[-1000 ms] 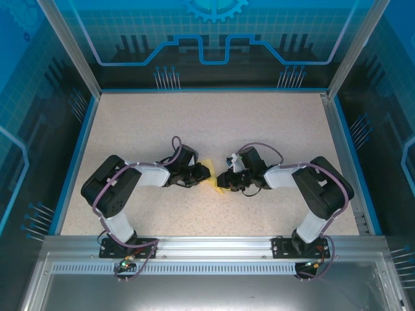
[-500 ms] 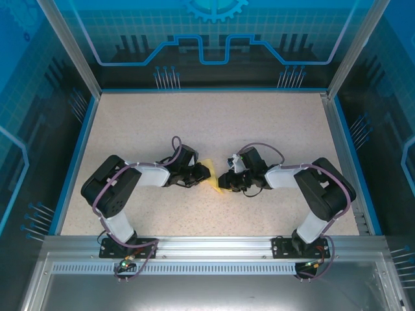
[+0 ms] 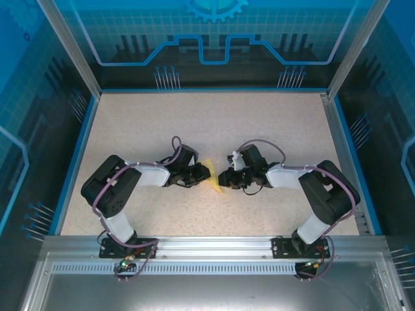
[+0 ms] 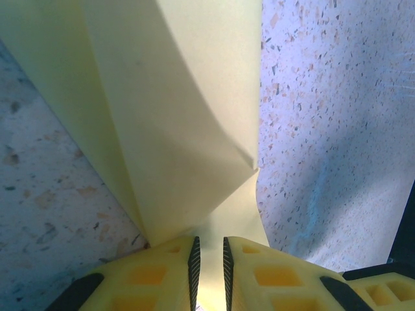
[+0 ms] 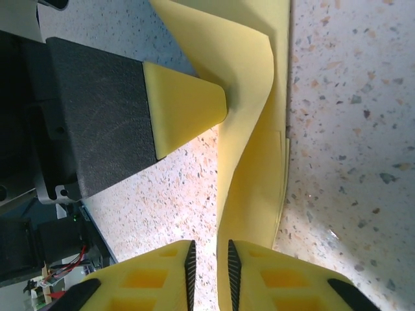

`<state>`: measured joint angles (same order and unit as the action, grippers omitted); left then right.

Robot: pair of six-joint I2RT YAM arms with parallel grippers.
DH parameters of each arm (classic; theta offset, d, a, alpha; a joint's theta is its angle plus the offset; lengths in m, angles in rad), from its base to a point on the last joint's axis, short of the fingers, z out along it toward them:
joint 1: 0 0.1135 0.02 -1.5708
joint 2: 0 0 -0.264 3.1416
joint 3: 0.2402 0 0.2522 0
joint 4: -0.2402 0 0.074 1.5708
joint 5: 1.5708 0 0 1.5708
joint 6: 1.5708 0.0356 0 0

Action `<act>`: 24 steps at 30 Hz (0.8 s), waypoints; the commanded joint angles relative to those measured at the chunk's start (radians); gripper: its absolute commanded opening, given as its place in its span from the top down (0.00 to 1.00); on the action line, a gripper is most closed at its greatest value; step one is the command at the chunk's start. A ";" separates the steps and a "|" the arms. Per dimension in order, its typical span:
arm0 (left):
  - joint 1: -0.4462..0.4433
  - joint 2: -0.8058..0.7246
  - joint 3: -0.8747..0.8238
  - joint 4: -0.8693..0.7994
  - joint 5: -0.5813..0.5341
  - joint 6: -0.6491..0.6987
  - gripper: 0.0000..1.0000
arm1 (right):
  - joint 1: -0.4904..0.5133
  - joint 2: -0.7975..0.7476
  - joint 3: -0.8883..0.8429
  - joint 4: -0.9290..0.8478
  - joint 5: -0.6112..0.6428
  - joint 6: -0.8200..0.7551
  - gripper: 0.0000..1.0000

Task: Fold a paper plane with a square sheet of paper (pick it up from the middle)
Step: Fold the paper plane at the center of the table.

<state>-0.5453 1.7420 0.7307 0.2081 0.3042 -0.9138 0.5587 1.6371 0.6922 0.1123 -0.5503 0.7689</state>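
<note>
Top external view is showing the left end effector (image 3: 205, 173) at the square sheet of paper (image 3: 214, 184) with narrowly parted jaws. The creased sheet is stretching from its tips across the bench (image 3: 214, 123) to the right end effector (image 3: 223, 179), which is at the opposite edge, jaws equally narrow.

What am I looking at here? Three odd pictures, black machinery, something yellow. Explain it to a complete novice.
These are two robot arms, the left arm and right arm, bolted at the near edge of a speckled table. The wide picture is taken from above and behind them. The two close-ups come from a camera on each wrist. Between the arms is a creased sheet of yellow paper. The left gripper and right gripper, the yellow pincers at the bottom of the close-ups, each sit part open at an edge of it.
</note>
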 commanded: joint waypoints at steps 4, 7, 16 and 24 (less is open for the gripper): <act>0.004 0.029 0.009 -0.082 -0.003 0.007 0.77 | 0.024 0.036 0.027 -0.035 -0.003 -0.019 0.82; 0.004 0.029 0.009 -0.084 -0.003 0.006 0.77 | 0.028 0.045 0.027 -0.037 -0.009 -0.017 0.85; 0.004 0.029 0.012 -0.093 -0.007 0.004 0.78 | 0.041 0.068 0.004 -0.044 -0.018 -0.014 0.92; 0.004 0.035 0.011 -0.096 -0.013 0.000 0.77 | 0.047 0.107 0.003 -0.072 -0.020 -0.035 0.91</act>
<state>-0.5453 1.7454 0.7391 0.1917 0.3042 -0.9142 0.5850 1.7206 0.6960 0.0948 -0.5537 0.7574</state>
